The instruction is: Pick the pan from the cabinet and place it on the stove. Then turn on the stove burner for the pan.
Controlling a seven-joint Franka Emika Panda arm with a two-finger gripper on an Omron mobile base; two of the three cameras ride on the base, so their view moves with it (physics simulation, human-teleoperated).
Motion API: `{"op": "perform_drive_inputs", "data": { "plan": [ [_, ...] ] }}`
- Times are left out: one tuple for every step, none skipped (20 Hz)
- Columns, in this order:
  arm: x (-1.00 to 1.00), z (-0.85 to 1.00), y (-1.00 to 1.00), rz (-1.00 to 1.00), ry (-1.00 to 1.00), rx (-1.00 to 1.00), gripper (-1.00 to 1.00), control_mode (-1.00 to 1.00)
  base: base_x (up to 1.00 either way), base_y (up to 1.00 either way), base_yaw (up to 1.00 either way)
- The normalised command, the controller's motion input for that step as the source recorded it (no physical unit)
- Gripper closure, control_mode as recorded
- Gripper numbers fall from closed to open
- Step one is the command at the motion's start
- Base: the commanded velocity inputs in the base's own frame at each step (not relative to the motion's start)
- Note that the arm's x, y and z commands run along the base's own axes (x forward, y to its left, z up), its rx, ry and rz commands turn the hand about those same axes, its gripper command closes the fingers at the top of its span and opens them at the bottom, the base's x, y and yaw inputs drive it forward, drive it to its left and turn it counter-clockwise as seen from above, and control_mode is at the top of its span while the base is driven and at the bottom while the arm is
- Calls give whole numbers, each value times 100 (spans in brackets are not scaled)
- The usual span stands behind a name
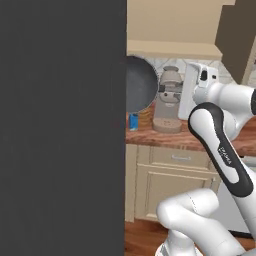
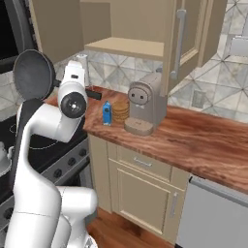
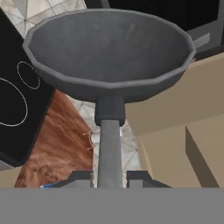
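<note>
My gripper (image 3: 109,179) is shut on the long handle (image 3: 109,148) of the dark grey pan (image 3: 109,48). I hold the pan in the air, tipped on its side, out of the cabinet. The right base view shows the pan (image 2: 34,75) left of my hand, above the black glass stove (image 2: 43,145). In the left base view the pan (image 1: 137,82) hangs in front of the counter's back wall, half hidden by a dark panel. The tan cabinet (image 2: 126,46) stands open above the counter, its shelf bare and its door (image 2: 179,43) swung out.
A coffee machine (image 2: 143,106), a small blue carton (image 2: 107,114) and a brown stack (image 2: 120,111) stand on the wooden counter (image 2: 193,140). A white kettle (image 2: 2,160) sits at the stove's left edge. Black knobs (image 2: 63,164) line the stove front. A dark panel (image 1: 60,125) blocks the left.
</note>
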Motion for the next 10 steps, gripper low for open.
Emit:
{"op": "perform_drive_inputs", "data": {
  "plan": [
    [0, 0, 0, 0, 0, 0, 100, 100, -17, -44, 21],
    [0, 0, 0, 0, 0, 0, 100, 100, -32, -35, 22],
    [0, 0, 0, 0, 0, 0, 100, 100, -51, -35, 23],
    [0, 0, 0, 0, 0, 0, 100, 100, -55, -35, 25],
    [0, 0, 0, 0, 0, 0, 100, 100, -62, -32, 25],
    [0, 0, 0, 0, 0, 0, 100, 100, -57, -29, 25],
    [0, 0, 0, 0, 0, 0, 100, 100, -55, -23, 26],
    [0, 0, 0, 0, 0, 0, 100, 100, -54, -18, 27],
    [0, 0, 0, 0, 0, 0, 100, 100, -43, -14, 27],
    [0, 0, 0, 0, 0, 0, 100, 100, -42, -15, 27]
  ]
}}
